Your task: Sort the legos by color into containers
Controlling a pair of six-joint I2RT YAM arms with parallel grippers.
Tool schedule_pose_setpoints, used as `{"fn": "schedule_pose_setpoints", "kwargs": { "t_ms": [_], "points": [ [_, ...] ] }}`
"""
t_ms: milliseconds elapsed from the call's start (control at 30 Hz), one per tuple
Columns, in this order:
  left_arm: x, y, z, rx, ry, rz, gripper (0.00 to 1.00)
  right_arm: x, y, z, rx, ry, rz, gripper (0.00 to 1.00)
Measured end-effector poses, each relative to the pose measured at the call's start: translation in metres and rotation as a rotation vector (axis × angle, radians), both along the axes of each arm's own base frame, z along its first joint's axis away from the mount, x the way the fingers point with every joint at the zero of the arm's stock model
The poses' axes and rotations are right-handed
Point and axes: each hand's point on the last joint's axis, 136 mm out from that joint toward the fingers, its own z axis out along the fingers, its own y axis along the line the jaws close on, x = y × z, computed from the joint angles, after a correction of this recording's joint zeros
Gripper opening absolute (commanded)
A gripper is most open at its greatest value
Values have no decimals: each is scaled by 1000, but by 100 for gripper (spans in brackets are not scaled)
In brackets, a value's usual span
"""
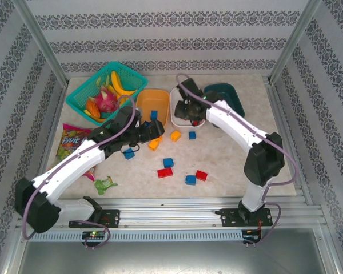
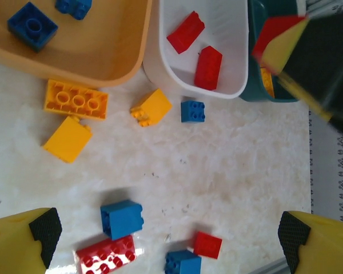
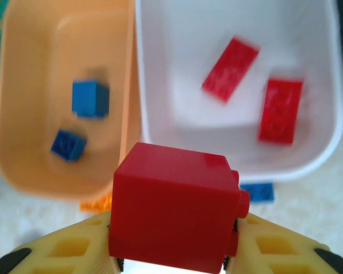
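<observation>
Two red bricks point(image 3: 280, 111) sit in the white tub point(image 3: 317, 157); right claw point(image 3: 171, 257) clamps a third red brick point(image 3: 171, 208) above it, matching colour; left claw point(image 2: 170, 234) apart, empty.

Top camera high at near edge, looking down; wrist cameras close, downward, sharing white tub point(image 2: 231, 34)

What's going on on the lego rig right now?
Color sorting, midway. The right arm has its jaws shut on a red brick above the white tub, which has two red bricks in it. The orange tub holds two blue bricks. The left arm hangs with jaws open over loose bricks on the table.
</observation>
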Motion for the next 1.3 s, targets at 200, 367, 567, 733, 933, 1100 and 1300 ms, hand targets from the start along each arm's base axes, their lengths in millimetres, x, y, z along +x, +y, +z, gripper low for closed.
{"fn": "schedule_pose_setpoints", "kwargs": {
  "t_ms": [200, 367, 567, 733, 933, 1100, 1300],
  "points": [
    [49, -8, -9, 11, 29, 19, 98, 84, -9, -34, -27, -1, -18, 35],
    [88, -9, -12, 7, 28, 34, 96, 119, -6, -80, -51, 48, 15, 34],
    [106, -17, -19, 8, 36, 14, 96, 123, 1, -117, -49, 126, 76, 36],
    [105, -19, -19, 5, 37, 1, 96, 117, 7, -119, -32, 147, 89, 36],
    [105, -18, -19, 3, 37, 2, 96, 107, 2, -121, -38, 199, 70, 41],
    [104, -17, -15, 1, 32, 4, 96, 103, 0, -123, -43, 222, 62, 52],
    [95, -11, 2, -5, 2, 10, 96, 103, 1, -118, -38, 220, 65, 59]
  ]
}}
